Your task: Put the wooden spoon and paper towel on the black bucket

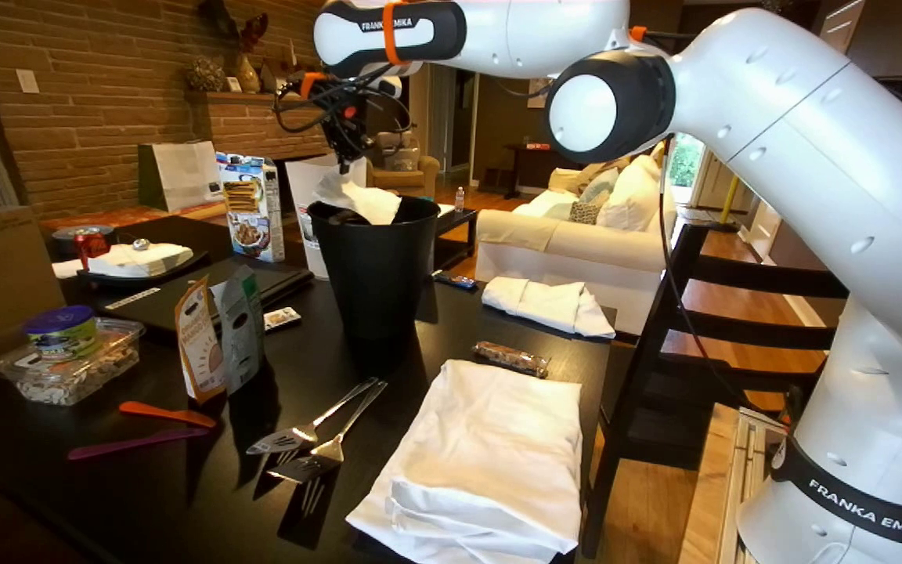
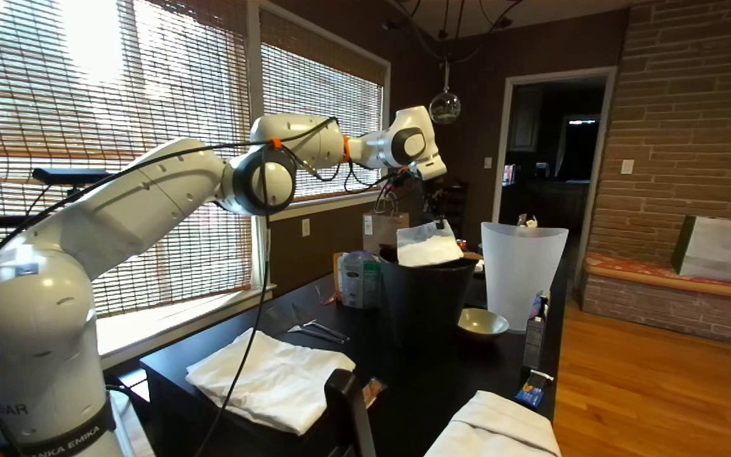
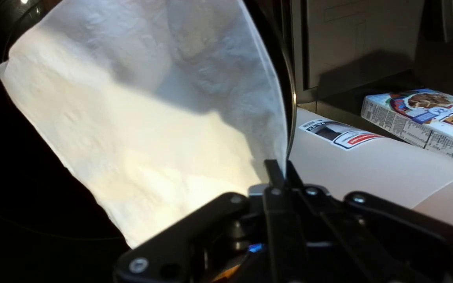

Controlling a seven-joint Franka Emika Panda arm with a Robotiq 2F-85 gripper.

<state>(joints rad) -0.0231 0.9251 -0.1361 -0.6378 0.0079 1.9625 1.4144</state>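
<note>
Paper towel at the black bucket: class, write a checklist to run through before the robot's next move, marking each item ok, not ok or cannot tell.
1. Tool shut on towel: ok, pinching its edge.
2. Towel at the mouth of the bucket: ok in both exterior views.
3. Bucket upright on table: ok.
4. Towel clear of rim: cannot tell; they overlap in both exterior views.
5. Spoon in bucket: cannot tell; much of the inside is hidden.
6. Towel released: not ok, not yet let go.
</note>
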